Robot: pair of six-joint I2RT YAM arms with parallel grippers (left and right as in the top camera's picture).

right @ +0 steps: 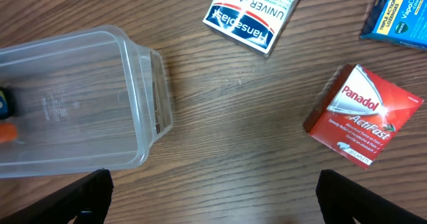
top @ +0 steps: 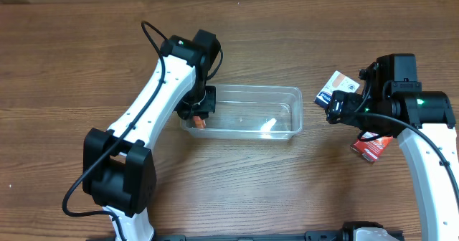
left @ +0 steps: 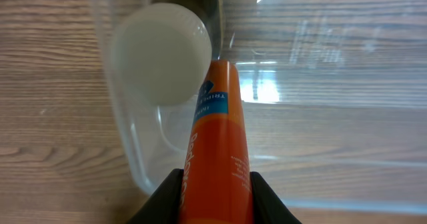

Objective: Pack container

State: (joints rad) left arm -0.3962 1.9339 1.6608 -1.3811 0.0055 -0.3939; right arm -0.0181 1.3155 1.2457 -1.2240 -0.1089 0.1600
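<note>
The clear plastic container (top: 251, 113) lies mid-table. My left gripper (top: 199, 117) is at its left end, shut on an orange tube with a blue band and white cap (left: 215, 144), held over the container's left corner (left: 127, 157). The tube's orange tip shows through the container wall in the right wrist view (right: 5, 131). My right gripper (right: 213, 194) is open and empty above bare table, right of the container (right: 143, 97). Near it lie a white Hansaplast box (right: 250, 11), a red Panadol box (right: 363, 114) and a blue box (right: 400, 14).
In the overhead view the Hansaplast box (top: 336, 83) and the Panadol box (top: 373, 148) lie by the right arm, partly hidden under it. The table is brown wood.
</note>
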